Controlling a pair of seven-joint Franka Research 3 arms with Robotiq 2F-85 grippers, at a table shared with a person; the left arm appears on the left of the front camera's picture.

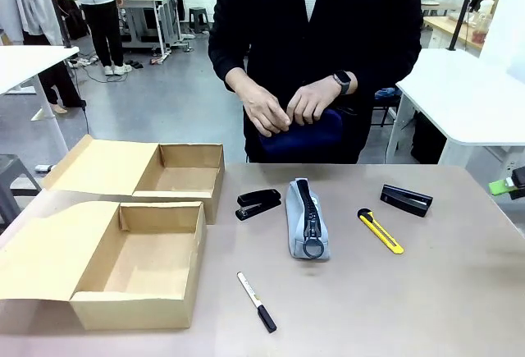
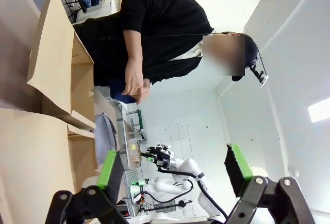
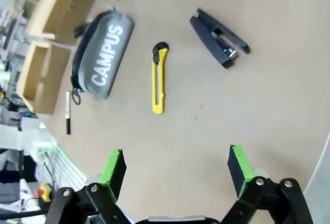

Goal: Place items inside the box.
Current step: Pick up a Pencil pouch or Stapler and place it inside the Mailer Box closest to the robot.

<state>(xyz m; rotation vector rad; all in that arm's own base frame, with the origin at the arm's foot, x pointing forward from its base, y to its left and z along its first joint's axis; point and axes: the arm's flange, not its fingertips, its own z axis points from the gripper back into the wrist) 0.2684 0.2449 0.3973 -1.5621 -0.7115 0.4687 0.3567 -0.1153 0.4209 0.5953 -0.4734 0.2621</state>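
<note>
On the table lie a black stapler (image 1: 258, 203), a grey zip pencil case (image 1: 307, 219) (image 3: 100, 54), a yellow utility knife (image 1: 380, 231) (image 3: 160, 77), a white marker with a black cap (image 1: 257, 301) (image 3: 67, 112) and a second black stapler (image 1: 406, 199) (image 3: 219, 38). The person holds the navy pouch (image 1: 302, 135) (image 2: 121, 92) in both hands above the far edge. The larger box (image 1: 123, 258) (image 3: 44, 77) stands open at the front left, nothing inside. My right gripper (image 3: 175, 165) (image 1: 510, 183) hovers open at the right edge. My left gripper (image 2: 175, 170) is open, holding nothing.
A smaller open cardboard box (image 1: 176, 172) (image 3: 62, 2) stands behind the larger one, its flap lying out to the left. Both boxes take up the table's left side. Bare tabletop (image 1: 394, 299) stretches across the front right.
</note>
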